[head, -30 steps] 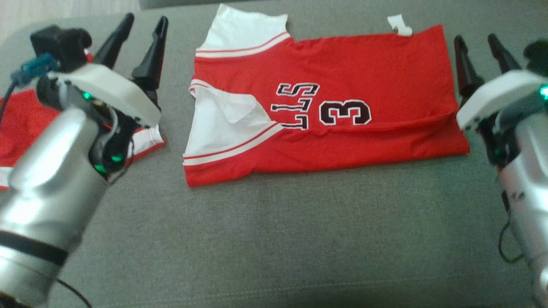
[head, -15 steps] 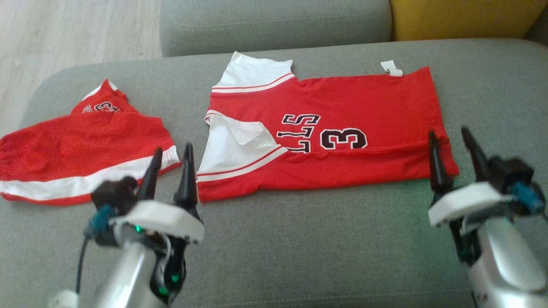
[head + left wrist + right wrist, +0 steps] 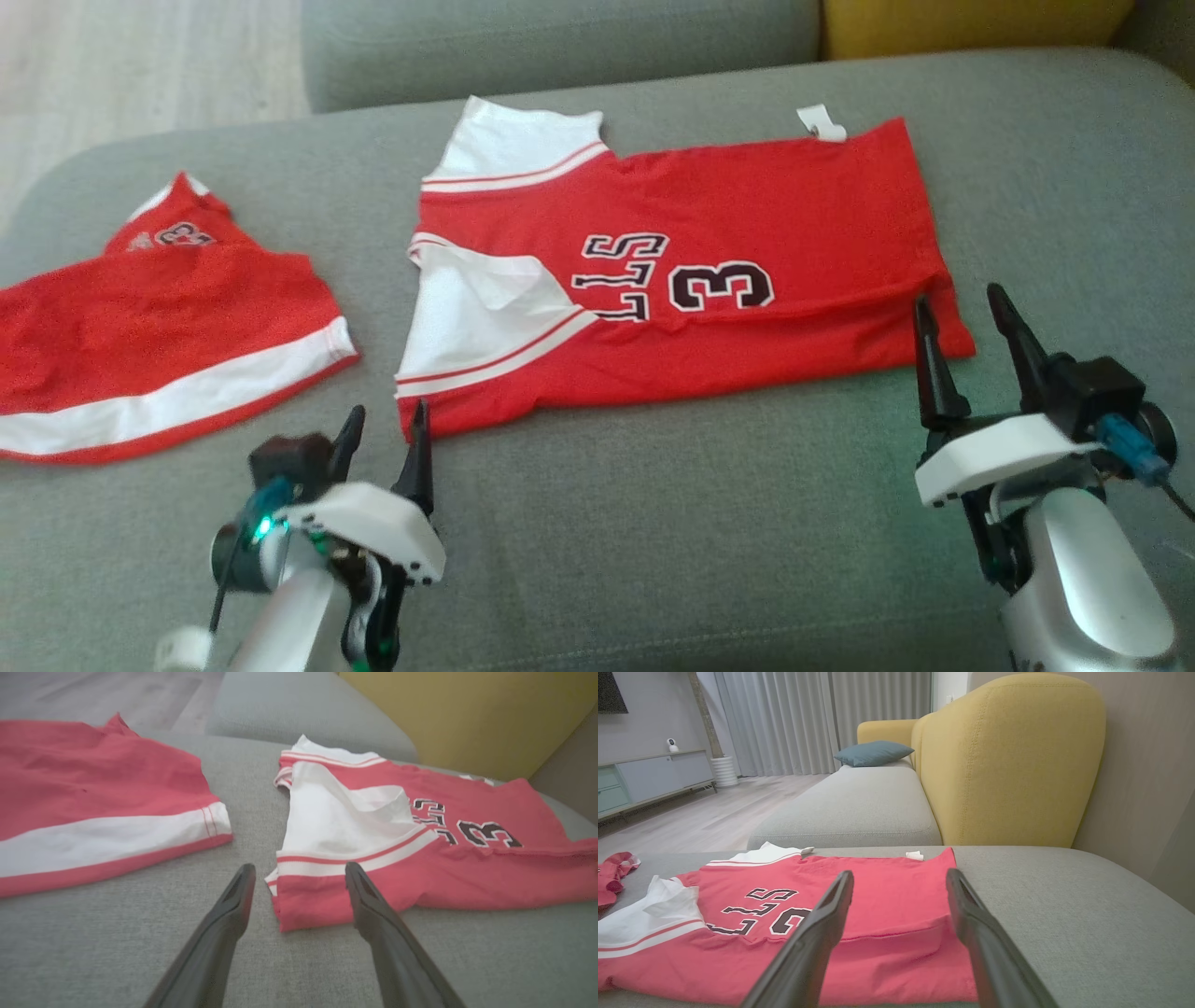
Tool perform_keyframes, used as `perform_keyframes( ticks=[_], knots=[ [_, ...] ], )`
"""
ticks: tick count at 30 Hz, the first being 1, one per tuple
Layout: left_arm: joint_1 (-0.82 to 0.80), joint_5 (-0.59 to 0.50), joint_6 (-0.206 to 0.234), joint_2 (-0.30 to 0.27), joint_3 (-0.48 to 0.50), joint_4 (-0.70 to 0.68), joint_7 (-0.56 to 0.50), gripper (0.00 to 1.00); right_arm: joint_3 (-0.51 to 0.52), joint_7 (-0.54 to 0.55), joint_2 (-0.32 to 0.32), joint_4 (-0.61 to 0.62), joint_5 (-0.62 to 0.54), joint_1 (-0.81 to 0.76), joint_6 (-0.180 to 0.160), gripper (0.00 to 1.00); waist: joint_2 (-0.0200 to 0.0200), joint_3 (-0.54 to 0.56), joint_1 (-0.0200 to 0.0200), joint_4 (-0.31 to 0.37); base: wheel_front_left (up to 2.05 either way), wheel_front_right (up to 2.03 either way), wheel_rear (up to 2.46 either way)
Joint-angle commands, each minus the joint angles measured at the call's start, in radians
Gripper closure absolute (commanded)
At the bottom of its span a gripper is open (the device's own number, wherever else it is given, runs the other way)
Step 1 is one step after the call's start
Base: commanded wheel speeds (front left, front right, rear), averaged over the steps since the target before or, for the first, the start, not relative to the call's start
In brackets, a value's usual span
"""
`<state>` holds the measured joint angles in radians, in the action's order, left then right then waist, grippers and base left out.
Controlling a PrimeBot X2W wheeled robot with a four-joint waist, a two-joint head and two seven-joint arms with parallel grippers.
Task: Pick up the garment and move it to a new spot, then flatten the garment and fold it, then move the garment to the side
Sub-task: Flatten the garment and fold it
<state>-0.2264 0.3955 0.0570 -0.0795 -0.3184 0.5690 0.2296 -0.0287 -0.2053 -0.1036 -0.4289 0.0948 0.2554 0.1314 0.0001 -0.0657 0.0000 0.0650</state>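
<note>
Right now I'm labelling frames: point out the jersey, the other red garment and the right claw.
jersey (image 3: 747, 196): head view, red cloth above the number.
other red garment (image 3: 168, 299): head view, red middle.
right claw (image 3: 959, 297): head view, midway between fingertips.

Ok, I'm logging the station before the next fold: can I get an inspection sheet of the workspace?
Surface: grey sofa cushion.
Job's things: red jersey lying partly folded, white sleeve on top at its left end.
Clutter: second red garment left of it, apart.
End effectors: left end effector open at the jersey's near left corner; right end effector open at its near right corner; both empty.
Cables: thin dark cable by the left wrist; blue plug on the right wrist.
Surroundings: yellow armchair, wood floor.
</note>
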Motion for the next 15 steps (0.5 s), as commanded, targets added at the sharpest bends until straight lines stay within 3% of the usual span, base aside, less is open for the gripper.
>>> perform_keyframes(
  ticks=[1,7,15],
  knots=[
    [-0.077,-0.011,-0.004,-0.008,0.021,0.007,-0.01,0.0,-0.023,0.004,0.004,0.046,-0.007,0.042,-0.001,0.0,-0.0001,-0.02,0.0,0.017,0.0,0.0,0.0],
    [-0.167,-0.027,-0.004,-0.029,0.004,0.174,-0.073,0.0,-0.021,0.026,0.004,0.091,-0.008,0.052,-0.001,0.0,-0.0001,-0.06,0.0,0.047,0.0,0.0,0.0],
    [-0.236,-0.048,-0.015,-0.04,-0.023,0.292,-0.072,0.0,-0.005,0.043,0.007,0.127,-0.017,0.06,-0.001,0.0,-0.0001,-0.093,0.0,0.068,0.0,0.0,0.0]
  ],
)
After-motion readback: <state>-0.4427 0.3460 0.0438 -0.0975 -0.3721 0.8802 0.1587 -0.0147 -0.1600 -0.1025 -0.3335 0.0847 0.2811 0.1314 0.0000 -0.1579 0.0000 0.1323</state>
